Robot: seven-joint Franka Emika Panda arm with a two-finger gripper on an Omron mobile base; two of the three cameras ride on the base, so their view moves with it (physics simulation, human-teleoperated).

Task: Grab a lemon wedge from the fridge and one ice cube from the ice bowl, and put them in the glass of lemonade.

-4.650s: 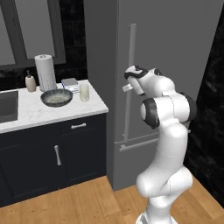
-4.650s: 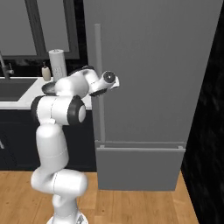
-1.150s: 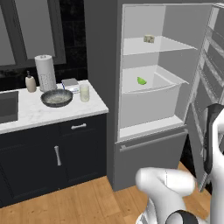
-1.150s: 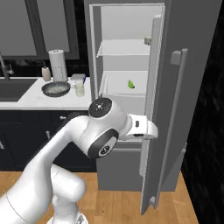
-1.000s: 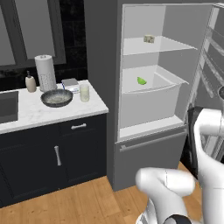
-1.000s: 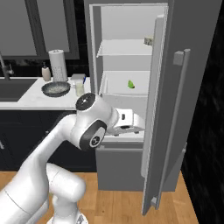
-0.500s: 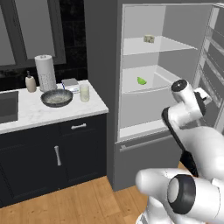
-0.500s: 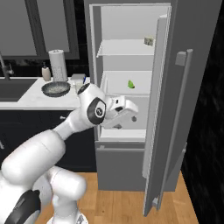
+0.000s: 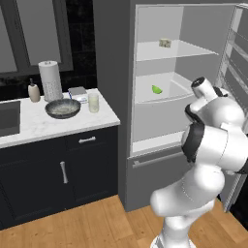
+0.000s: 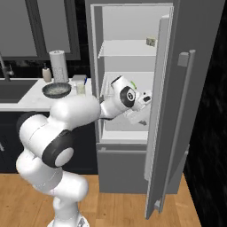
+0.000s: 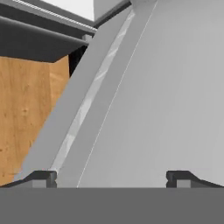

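Note:
The fridge (image 9: 114, 72) stands with its door (image 10: 195, 53) swung wide to the right. A small yellow-green lemon wedge (image 9: 156, 89) lies on the middle white shelf. My gripper (image 10: 141, 111) is in front of the fridge, at the inner side of the open door. In the hand view my gripper (image 11: 111, 178) is open, its tips far apart with nothing between them, facing a white inner surface. On the counter to the left are the dark ice bowl (image 9: 63, 108) and, just right of it, the glass of lemonade (image 9: 93, 102).
A pale speckled cube (image 9: 165, 43) sits on the fridge's top shelf. A paper-towel roll (image 9: 51, 80), a soap bottle (image 9: 34, 92) and a sink (image 10: 15, 88) are on the counter. The open door hems the arm in on the right. Wood floor (image 11: 30, 105) lies below.
The arm has swung from low at the right, by the open door, up and left in front of the fridge. The gripper has stayed open. The fridge door was shut in the oldest frames.

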